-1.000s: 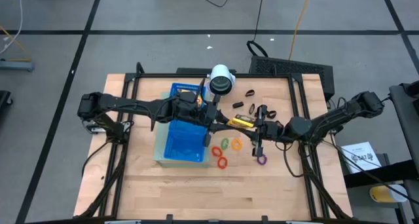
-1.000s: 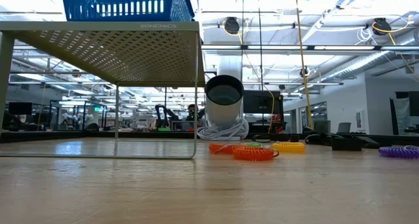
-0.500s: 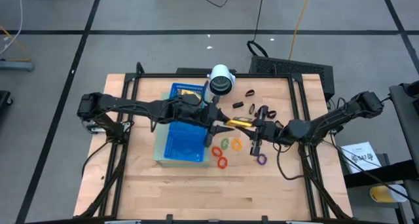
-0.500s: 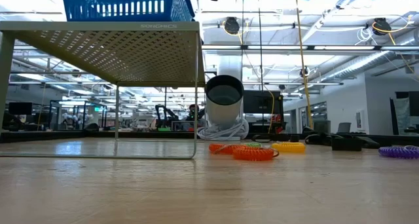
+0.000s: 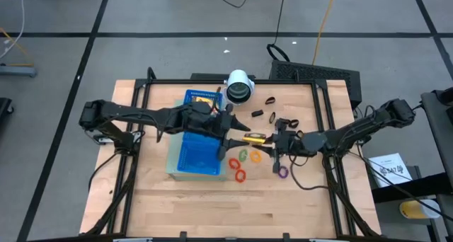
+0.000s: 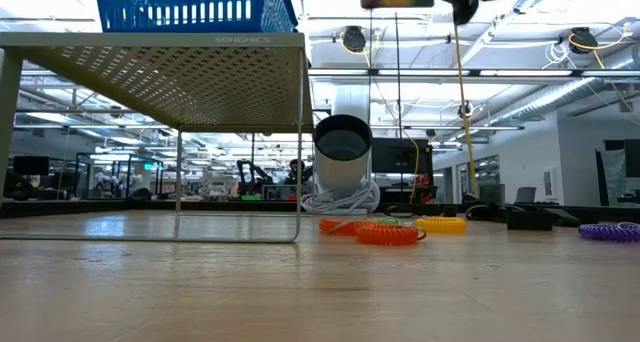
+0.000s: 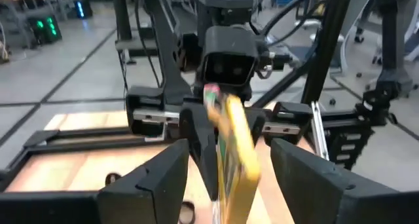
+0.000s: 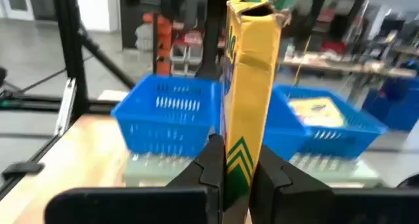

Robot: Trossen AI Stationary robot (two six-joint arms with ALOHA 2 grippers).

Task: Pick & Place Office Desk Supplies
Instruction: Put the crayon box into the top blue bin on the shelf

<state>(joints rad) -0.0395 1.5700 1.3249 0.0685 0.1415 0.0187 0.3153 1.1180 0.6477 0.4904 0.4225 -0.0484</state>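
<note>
Spanning a grey-tiled floor, the wooden bench (image 5: 212, 199) carries coloured rings (image 5: 243, 157); right end effector (image 5: 270, 139) clamps a crayon box (image 5: 253, 138), left end effector (image 5: 231, 129) spread apart beside it.

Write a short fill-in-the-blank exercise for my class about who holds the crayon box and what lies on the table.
1. The right gripper is shut on a yellow ____.
2. The left gripper has its fingers ____ beside that box.
3. The tray on the table is ____ in colour.
4. The ring nearest the right arm is ____.

Missing words: crayon box; open; blue; purple
</note>
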